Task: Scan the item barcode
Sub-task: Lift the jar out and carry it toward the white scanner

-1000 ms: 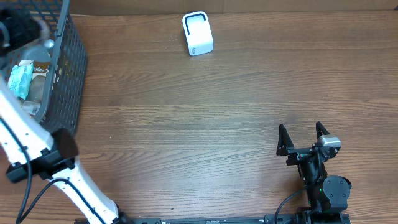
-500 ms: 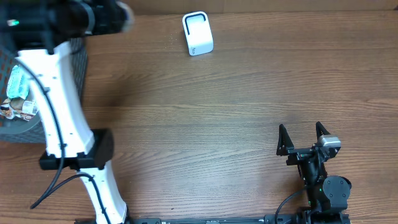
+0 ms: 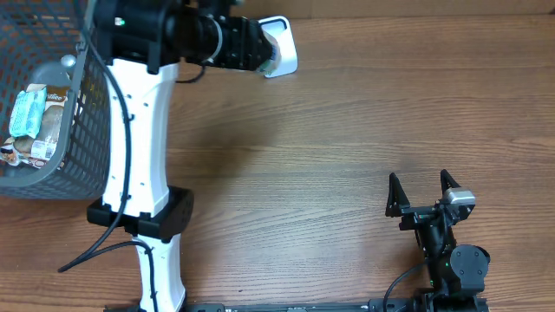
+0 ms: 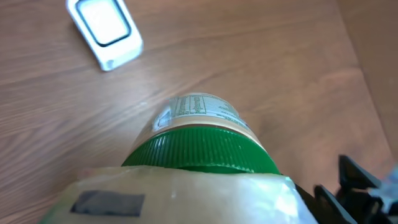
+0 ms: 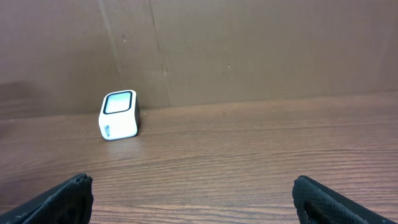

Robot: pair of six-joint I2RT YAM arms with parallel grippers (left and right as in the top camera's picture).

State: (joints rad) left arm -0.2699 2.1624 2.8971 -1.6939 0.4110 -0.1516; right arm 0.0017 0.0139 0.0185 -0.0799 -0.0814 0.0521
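Over the last second the left arm has swung from the wire basket (image 3: 82, 113) at the left edge across to the far middle of the worktop (image 3: 329, 147), carrying the item with it. That item, a green-lidded jar (image 4: 202, 134), is up in the air, just beside and well above the white barcode scanner (image 4: 104, 31). It tilts steeply downward, lid end up, with its printed label pointing outward, away from the wrist. The left end effector (image 3: 262, 49) is clamped on it at the lid end, which leaves the label wrap bare. From the wrist view the fine print on the label shows, but I cannot make out a barcode. The scanner's dark window faces up and off to one side of the jar, so the label probably needs turning toward it. The right end effector (image 3: 421, 184) sits parked near the front right corner, its fingers spread wide and empty, well clear of the scanning area. More packaged goods wait in the basket.
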